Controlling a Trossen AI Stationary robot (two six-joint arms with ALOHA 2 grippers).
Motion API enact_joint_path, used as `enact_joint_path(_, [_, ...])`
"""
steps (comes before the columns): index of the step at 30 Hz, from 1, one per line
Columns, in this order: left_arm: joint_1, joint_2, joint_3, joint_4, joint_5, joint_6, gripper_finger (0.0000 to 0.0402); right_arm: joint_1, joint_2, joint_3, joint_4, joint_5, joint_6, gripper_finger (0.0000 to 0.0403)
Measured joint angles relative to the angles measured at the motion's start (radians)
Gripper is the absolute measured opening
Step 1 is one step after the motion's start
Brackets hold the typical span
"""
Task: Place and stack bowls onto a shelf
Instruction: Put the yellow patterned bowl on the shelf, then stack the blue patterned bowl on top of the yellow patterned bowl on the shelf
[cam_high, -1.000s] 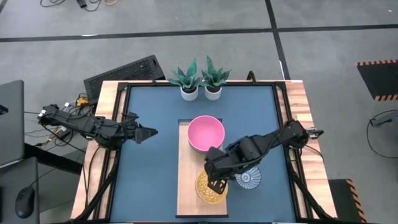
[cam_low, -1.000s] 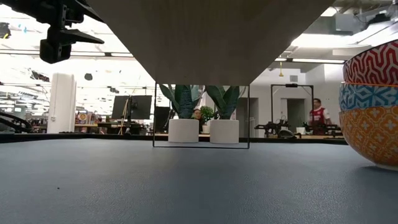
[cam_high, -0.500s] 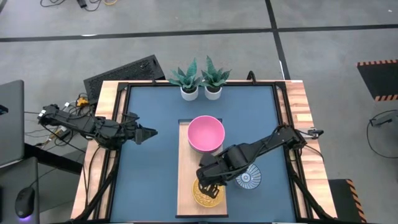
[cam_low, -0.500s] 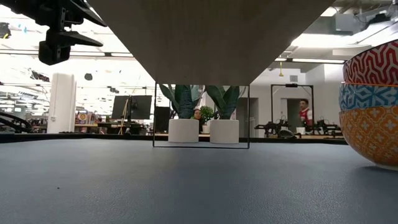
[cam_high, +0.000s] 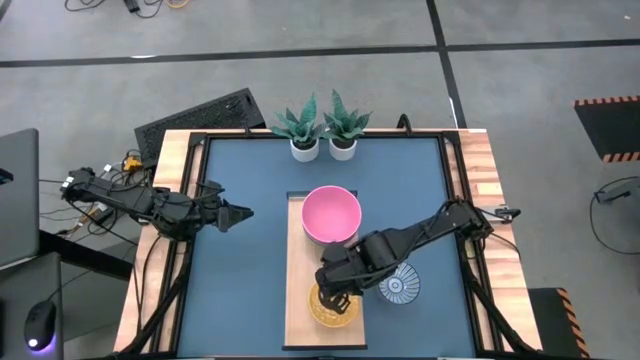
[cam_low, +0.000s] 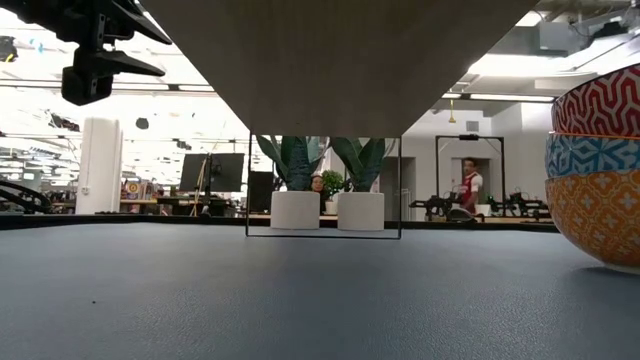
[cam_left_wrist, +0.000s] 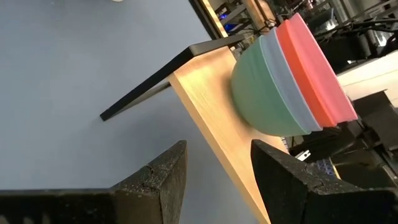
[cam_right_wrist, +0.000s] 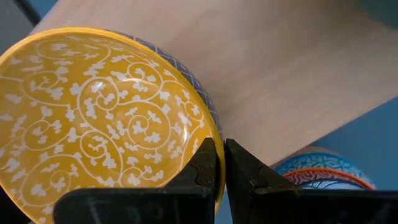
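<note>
Bare tabletop (cam_high: 245, 270) lies left of the shelf (cam_high: 297, 318); right of it stand stacked bowls (cam_high: 397, 287) (the right arm (cam_high: 420, 238) overhead).

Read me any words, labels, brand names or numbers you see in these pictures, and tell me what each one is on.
None can be read.
The yellow bowl pinched at its rim by the right hand carries only a white vine pattern.
The shelf is bare wood.
Signs in the room behind the table are too small to read.

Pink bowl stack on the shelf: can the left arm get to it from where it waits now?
Probably yes. The left hand hovers open over bare tabletop, facing the stack on the shelf, nothing between. The right hand, shut on the yellow bowl, works farther along.
</note>
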Motion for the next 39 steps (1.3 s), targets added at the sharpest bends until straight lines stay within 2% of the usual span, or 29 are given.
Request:
enact_joint_path(18, [0.000,0.000,0.000,-0.014,-0.009,0.000,0.0165,-0.006,0.000,0.000,-0.036,0.014,-0.021,0.0034])
enact_joint_path(25, [0.000,0.000,0.000,-0.014,-0.010,0.000,0.0165,-0.016,-0.001,0.000,-0.031,0.022,-0.018,0.0091])
enact_joint_path(32, [0.000,0.000,0.000,-0.014,-0.010,0.000,0.0165,-0.019,-0.001,0.000,0.011,0.022,-0.067,0.0099])
enact_joint_path(39, [0.000,0.000,0.000,-0.014,-0.009,0.014,0.0165,-0.018,-0.012,0.000,0.007,0.024,-0.047,0.0102])
